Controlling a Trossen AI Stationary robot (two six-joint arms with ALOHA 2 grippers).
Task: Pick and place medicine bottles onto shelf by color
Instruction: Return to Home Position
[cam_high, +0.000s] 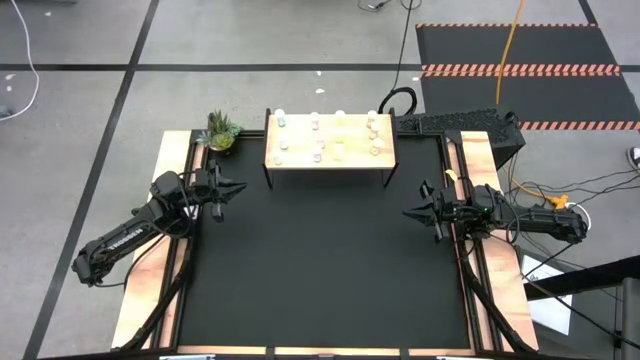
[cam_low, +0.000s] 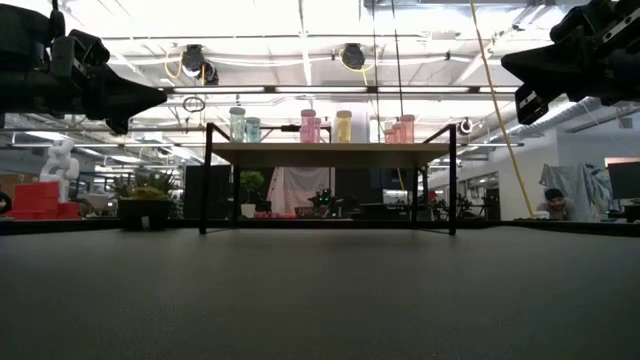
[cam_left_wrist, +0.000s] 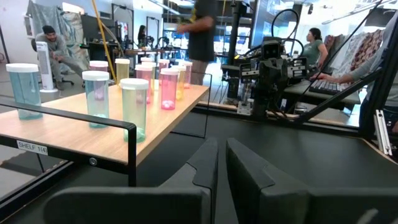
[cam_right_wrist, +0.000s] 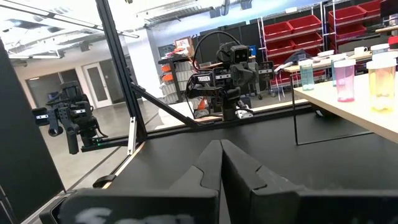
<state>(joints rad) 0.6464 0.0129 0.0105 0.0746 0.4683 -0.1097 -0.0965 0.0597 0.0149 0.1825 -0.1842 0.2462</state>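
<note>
Hovering with my left pincer (cam_high: 238, 188) and right pincer (cam_high: 410, 212) both clenched empty at the table's (cam_high: 320, 270) sides, I risk toppling the medicine bottles (cam_high: 320, 150) on the shelf (cam_high: 300, 136) if a swing clips it.

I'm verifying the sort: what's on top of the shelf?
Bottles stand in columns on the shelf, blue, pink, yellow among them. In the low view, front ones cover those behind.

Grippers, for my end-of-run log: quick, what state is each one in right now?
Left gripper: shut, empty, by the left edge of the table.
Right gripper: shut, empty, by its right edge.
</note>
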